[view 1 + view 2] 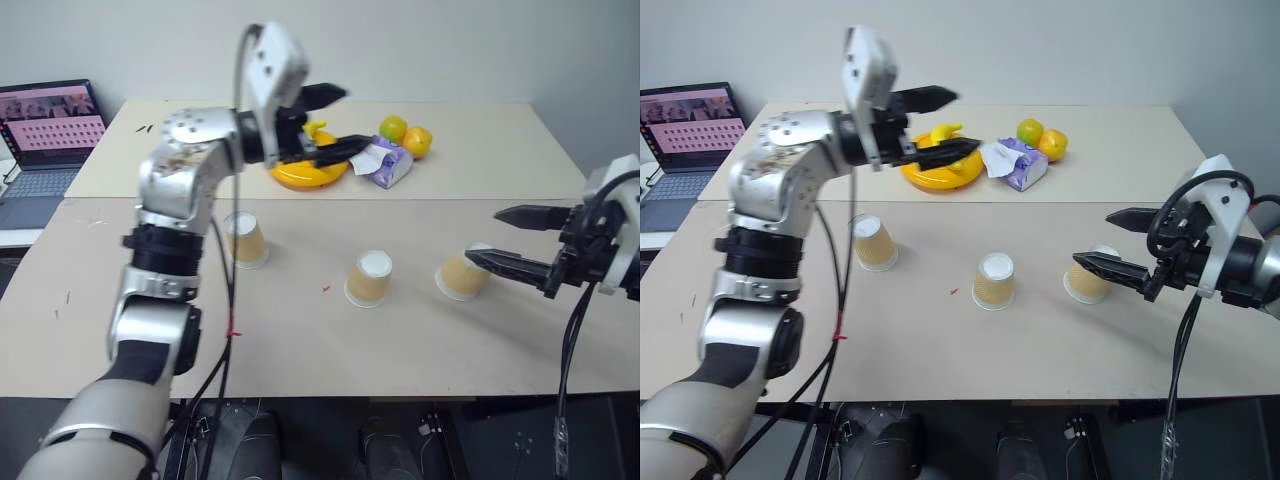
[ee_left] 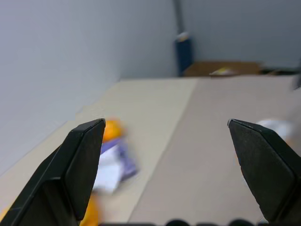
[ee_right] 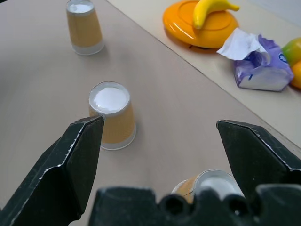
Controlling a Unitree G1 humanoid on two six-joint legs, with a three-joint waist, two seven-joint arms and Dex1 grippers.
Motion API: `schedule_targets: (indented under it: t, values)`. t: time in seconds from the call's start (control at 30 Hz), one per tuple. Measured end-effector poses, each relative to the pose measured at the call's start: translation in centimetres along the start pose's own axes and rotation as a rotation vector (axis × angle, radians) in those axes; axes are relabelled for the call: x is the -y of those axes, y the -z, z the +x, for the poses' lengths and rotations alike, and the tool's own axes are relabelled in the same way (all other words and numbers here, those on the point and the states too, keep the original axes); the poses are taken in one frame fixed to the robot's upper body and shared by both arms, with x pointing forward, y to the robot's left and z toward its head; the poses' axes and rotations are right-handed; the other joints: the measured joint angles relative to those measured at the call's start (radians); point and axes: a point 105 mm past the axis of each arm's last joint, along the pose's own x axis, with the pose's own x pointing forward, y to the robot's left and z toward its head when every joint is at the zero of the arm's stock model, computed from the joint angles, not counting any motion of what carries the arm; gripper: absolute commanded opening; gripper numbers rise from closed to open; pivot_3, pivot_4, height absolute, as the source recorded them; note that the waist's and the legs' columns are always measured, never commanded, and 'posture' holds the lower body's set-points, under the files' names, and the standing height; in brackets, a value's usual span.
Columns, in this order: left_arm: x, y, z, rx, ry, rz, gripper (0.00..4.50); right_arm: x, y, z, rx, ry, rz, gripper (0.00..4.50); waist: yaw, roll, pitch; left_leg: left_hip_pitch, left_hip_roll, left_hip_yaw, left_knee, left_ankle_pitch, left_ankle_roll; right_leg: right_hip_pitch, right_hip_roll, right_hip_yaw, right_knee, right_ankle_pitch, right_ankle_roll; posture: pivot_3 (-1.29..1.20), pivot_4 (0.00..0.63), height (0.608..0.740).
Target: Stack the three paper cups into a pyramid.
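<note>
Right gripper (image 1: pixel 508 238) hangs wide open and empty just beside the right cup (image 1: pixel 459 276), which stands on the tabletop (image 1: pixel 300 340). Left gripper (image 1: pixel 338 122) is raised over the yellow plate (image 1: pixel 305 174), also spread wide with nothing in it. Middle cup (image 1: pixel 368 278) and left cup (image 1: pixel 246 239) stand upside down, well apart. Thin paper walls look light and easily crushed; a gentle pinch across the mid-body seems safest.
</note>
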Motion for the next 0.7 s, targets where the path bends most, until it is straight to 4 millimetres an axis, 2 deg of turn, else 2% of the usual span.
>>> schedule_targets:
  t: [0.07,0.13,0.2,0.3,0.5,0.7]
  values:
    - [-0.9,2.7,-4.1,-0.078,-0.094,0.001,4.47,0.3,-0.5,0.2,0.003,-0.032,-0.016,4.50,-0.010,0.000,0.000,0.000,0.000,0.000,-0.002,0.000,0.000,-0.001,0.000,0.000,0.000,0.000,-0.001,0.00,0.150,0.732]
    - [0.2,5.1,-6.9,-0.136,-0.102,-0.041,4.47,0.6,-0.9,0.5,0.011,-0.057,-0.026,4.50,-0.006,0.000,0.000,-0.001,0.000,-0.001,-0.002,0.000,0.000,-0.001,0.000,-0.001,0.000,-0.001,-0.001,0.00,0.150,0.732]
    - [2.0,6.9,-9.0,-0.156,-0.109,-0.092,4.47,0.7,-1.2,1.1,0.013,-0.099,-0.031,4.50,0.007,-0.001,0.001,-0.002,0.001,-0.001,-0.001,0.000,0.000,-0.001,0.000,-0.002,-0.001,-0.001,-0.001,0.00,0.150,0.732]
    - [2.2,7.7,-11.2,-0.160,-0.189,-0.115,4.47,0.8,-1.1,1.8,-0.002,-0.135,-0.036,4.50,0.025,-0.001,0.001,-0.001,0.001,-0.001,0.000,0.000,-0.001,0.000,0.000,-0.003,0.000,-0.001,-0.002,0.00,0.150,0.732]
    - [3.0,8.9,-12.3,-0.112,-0.318,-0.146,4.47,1.3,-1.8,3.0,-0.006,-0.181,-0.058,4.50,0.037,-0.001,0.001,-0.001,0.001,0.000,0.001,0.000,-0.001,0.000,0.000,-0.002,-0.001,0.000,-0.002,0.00,0.150,0.732]
    - [3.2,10.2,-12.8,-0.105,-0.383,-0.143,4.47,1.4,-2.3,3.0,-0.003,-0.202,-0.070,4.50,0.040,-0.001,0.001,-0.001,0.001,0.000,0.000,0.000,-0.001,0.000,0.000,-0.002,-0.001,-0.001,-0.002,0.00,0.150,0.732]
